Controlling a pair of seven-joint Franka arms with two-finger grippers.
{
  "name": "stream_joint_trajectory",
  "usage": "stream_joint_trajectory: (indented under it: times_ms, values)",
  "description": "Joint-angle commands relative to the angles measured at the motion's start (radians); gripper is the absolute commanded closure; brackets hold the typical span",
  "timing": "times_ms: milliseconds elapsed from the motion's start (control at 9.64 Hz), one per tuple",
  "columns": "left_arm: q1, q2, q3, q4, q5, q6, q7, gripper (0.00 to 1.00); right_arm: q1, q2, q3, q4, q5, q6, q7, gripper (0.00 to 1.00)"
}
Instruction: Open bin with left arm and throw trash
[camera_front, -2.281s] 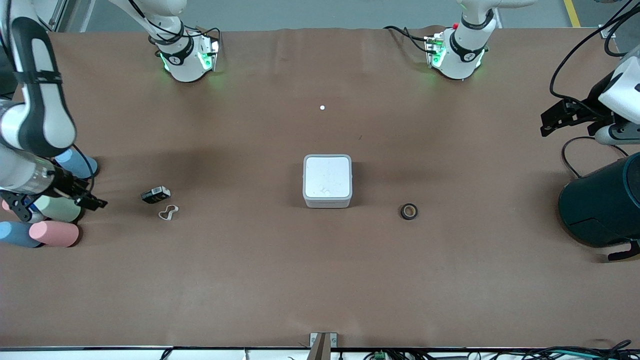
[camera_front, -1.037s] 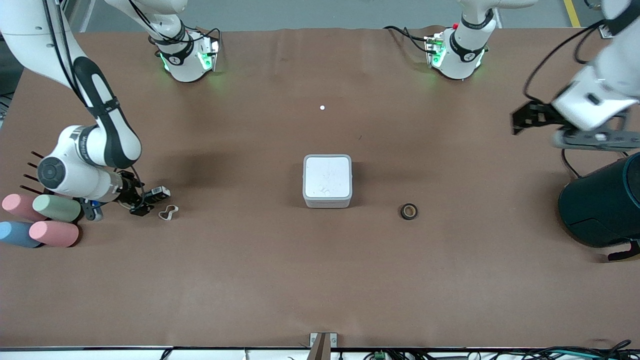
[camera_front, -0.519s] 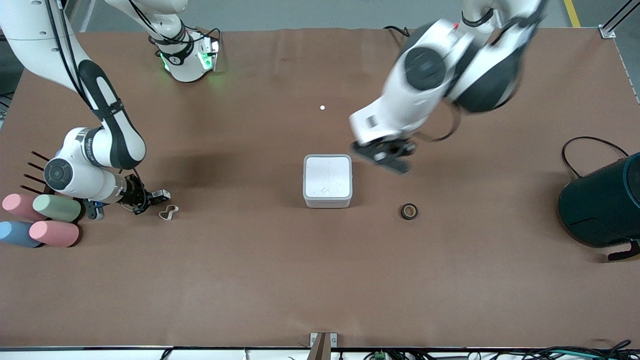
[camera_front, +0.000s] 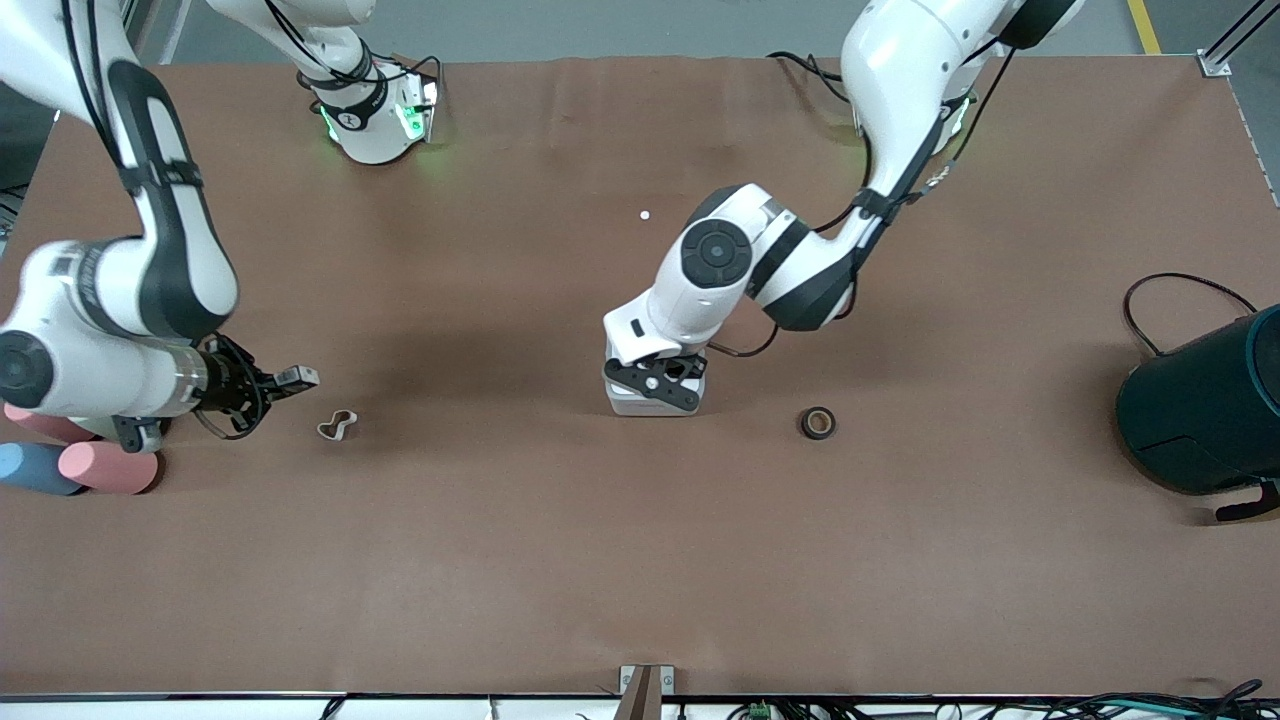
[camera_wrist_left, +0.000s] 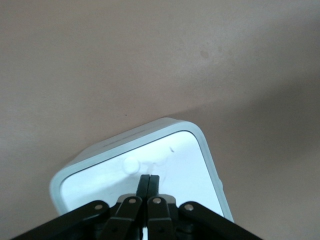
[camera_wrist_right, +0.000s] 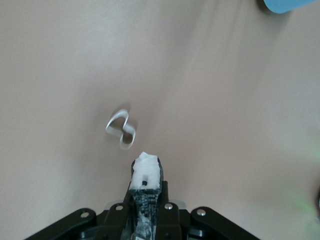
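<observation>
front view: the bin (camera_front: 650, 403), a small white box with a grey rim, sits mid-table, mostly covered by the left tool (camera_front: 655, 385) poised over its lid; only its camera-facing wall shows. toward the right arm's end, the right tool (camera_front: 262, 385) is lifted over the table with a black packet (camera_front: 296, 377) pinched at its tips. a white wavy loop (camera_front: 337, 425) lies on the table near it. a black tape ring (camera_front: 818, 423) lies beside the bin toward the left arm's end. pink and blue cylinders (camera_front: 108, 467) are partly hidden under the right arm.

left wrist view: the left tool (camera_wrist_left: 148, 184) has its fingers pressed together, empty, at the bin's (camera_wrist_left: 200, 142) closed flat lid near a small round bump (camera_wrist_left: 131, 165). rounded corners show; one edge is cut off.

right wrist view: the right tool (camera_wrist_right: 145, 187) is clamped on the packet (camera_wrist_right: 146, 172), white label outward, with the loop (camera_wrist_right: 121, 129) on the table below.
</observation>
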Motion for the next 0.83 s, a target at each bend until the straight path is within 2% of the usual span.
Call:
stream_joint_trajectory:
  times_ms: [0, 207, 415, 622, 726]
  values:
    - [-0.015, 0.028, 0.01, 0.021, 0.042, 0.017, -0.036, 1.0, 0.057, 0.014, -0.003, 0.08, 0.133, -0.032, 0.088, 0.99]
    - [-0.015, 0.066, 0.01, 0.013, 0.109, 0.078, -0.076, 1.0, 0.146, 0.019, -0.003, 0.112, 0.207, -0.007, 0.139, 0.99]
    - [-0.005, 0.081, 0.01, -0.061, 0.154, 0.214, -0.162, 1.0, 0.201, 0.019, -0.003, 0.113, 0.288, 0.097, 0.142, 0.98]
    - [0.014, 0.041, 0.008, -0.067, 0.152, 0.172, -0.159, 1.0, 0.278, 0.02, -0.003, 0.113, 0.308, 0.208, 0.241, 0.95]
    - [0.036, -0.005, 0.004, -0.048, 0.146, 0.03, -0.147, 1.0, 0.322, 0.025, -0.003, 0.108, 0.307, 0.276, 0.304, 0.96]
